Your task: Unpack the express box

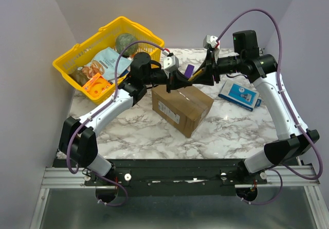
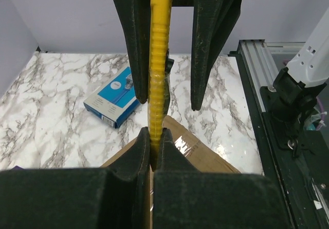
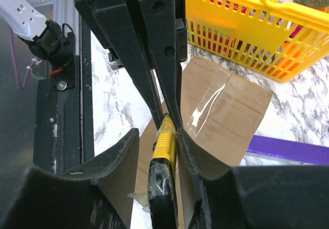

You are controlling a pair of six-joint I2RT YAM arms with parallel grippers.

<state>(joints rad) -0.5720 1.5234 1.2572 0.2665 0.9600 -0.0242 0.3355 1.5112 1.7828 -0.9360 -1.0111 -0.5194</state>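
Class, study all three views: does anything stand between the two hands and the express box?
Only the yellow-handled tool, clamped in the left hand with the right hand around it, above the express box. Nothing else visible.

Blocked above the far edge of the express box [image 1: 182, 109] by the left gripper [image 2: 153, 141] and the right gripper [image 3: 158, 136], meeting there tip to tip around a yellow-handled tool [image 2: 158, 59]. Hemmed in at the back left by the yellow basket [image 1: 110, 54], behind the carton by a slim purple box [image 1: 188, 72], and on the right by a blue box [image 1: 239, 94] lying near the right arm. Passes freely over the bare marble table [image 1: 144, 131] in front of the carton and along its near-left side, between it and the arm bases.
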